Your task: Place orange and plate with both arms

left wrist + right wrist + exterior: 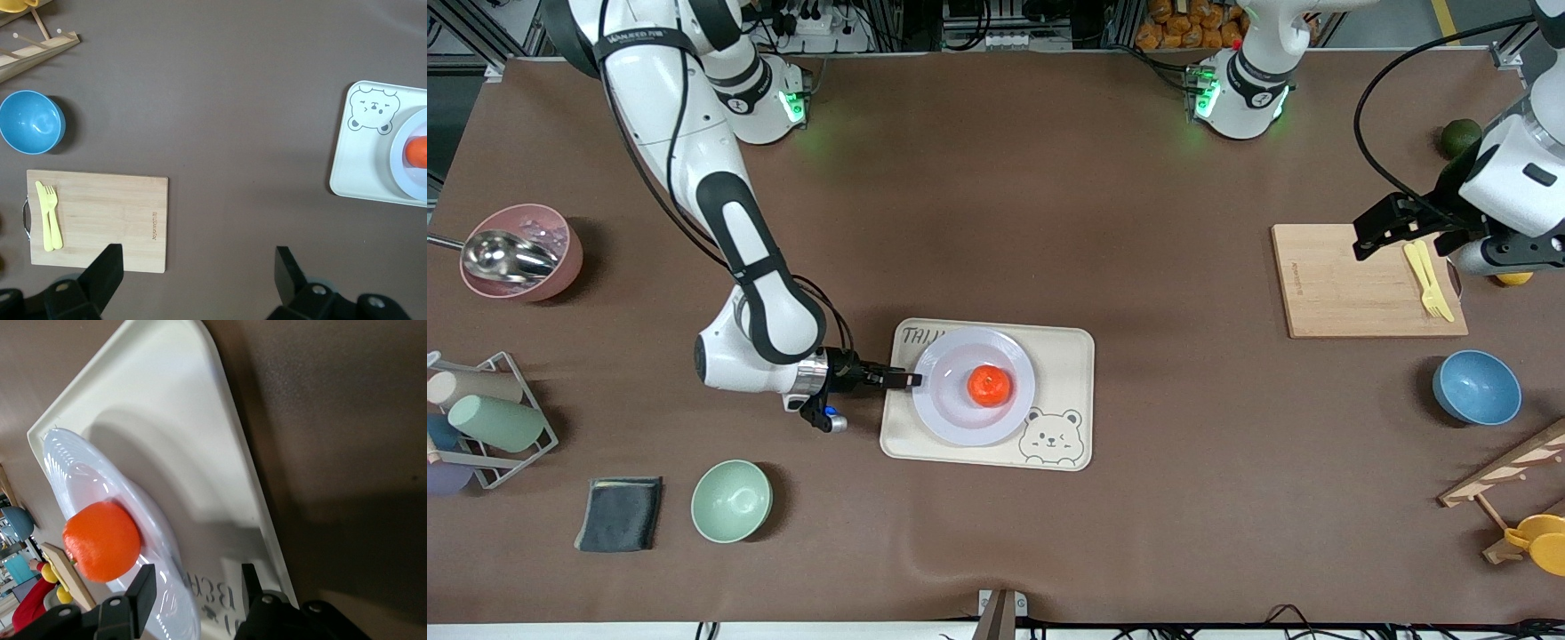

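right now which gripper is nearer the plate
Right. The right gripper is at the plate's rim, on the side toward the right arm's end; the left gripper waits over the cutting board.

Glossy white arm shells with black joint bands and black cables — green lights glow at both bases.

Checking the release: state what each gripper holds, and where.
Neither holds anything. The right gripper stands open astride the plate's rim; the left gripper waits open over the cutting board.
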Controlling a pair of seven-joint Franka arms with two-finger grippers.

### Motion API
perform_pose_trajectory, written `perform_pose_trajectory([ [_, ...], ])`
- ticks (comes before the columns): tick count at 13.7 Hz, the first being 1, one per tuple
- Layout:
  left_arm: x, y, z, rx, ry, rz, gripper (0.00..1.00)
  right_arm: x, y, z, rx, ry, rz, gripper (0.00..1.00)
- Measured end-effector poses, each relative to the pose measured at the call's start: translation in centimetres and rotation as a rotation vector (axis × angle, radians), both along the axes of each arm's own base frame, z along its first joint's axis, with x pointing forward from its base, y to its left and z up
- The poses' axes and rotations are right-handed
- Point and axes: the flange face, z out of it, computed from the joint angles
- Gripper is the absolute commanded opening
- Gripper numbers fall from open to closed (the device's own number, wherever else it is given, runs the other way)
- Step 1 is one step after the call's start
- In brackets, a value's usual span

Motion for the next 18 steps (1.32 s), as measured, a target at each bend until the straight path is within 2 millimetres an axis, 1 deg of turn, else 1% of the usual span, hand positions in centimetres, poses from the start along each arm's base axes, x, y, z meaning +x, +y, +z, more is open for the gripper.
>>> perform_pose_trajectory([
  [2, 0.0, 0.0, 0.0, 0.000, 0.000, 0.000, 1.00, 1.0, -1.9, 1.3, 0.006, 0.045, 0.026, 0.66],
  [4, -0.1, 0.0, 0.1, 0.001, 0.002, -0.001, 1.00, 2.0, -4.5, 3.0, -0.014, 0.090, 0.056, 0.73],
  [5, -0.2, 0.0, 0.2, 0.001, 0.002, -0.001, 1.00, 2.4, -5.5, 4.0, -0.036, 0.105, 0.071, 0.80],
  [6, -0.2, 0.0, 0.3, 0.001, 0.002, -0.001, 1.00, 2.7, -6.4, 5.1, -0.068, 0.109, 0.088, 0.93],
  [7, -0.3, 0.0, 0.4, 0.001, 0.002, -0.001, 1.00, 3.0, -7.2, 6.3, -0.110, 0.103, 0.111, 1.00],
  [9, -0.4, 0.0, 0.5, 0.002, 0.003, -0.001, 1.00, 3.2, -9.2, 9.1, -0.211, 0.081, 0.174, 1.00],
  [12, -0.5, 0.0, 0.5, 0.002, 0.003, -0.001, 1.00, 2.9, -12.7, 13.0, -0.354, 0.073, 0.259, 1.00],
  [16, -0.5, 0.0, 0.6, 0.002, 0.002, -0.001, 1.00, 3.0, -17.1, 16.8, -0.529, 0.041, 0.305, 1.00],
  [18, -0.5, 0.0, 0.6, 0.002, 0.002, -0.001, 1.00, 3.3, -18.3, 18.7, -0.589, 0.011, 0.338, 1.00],
])
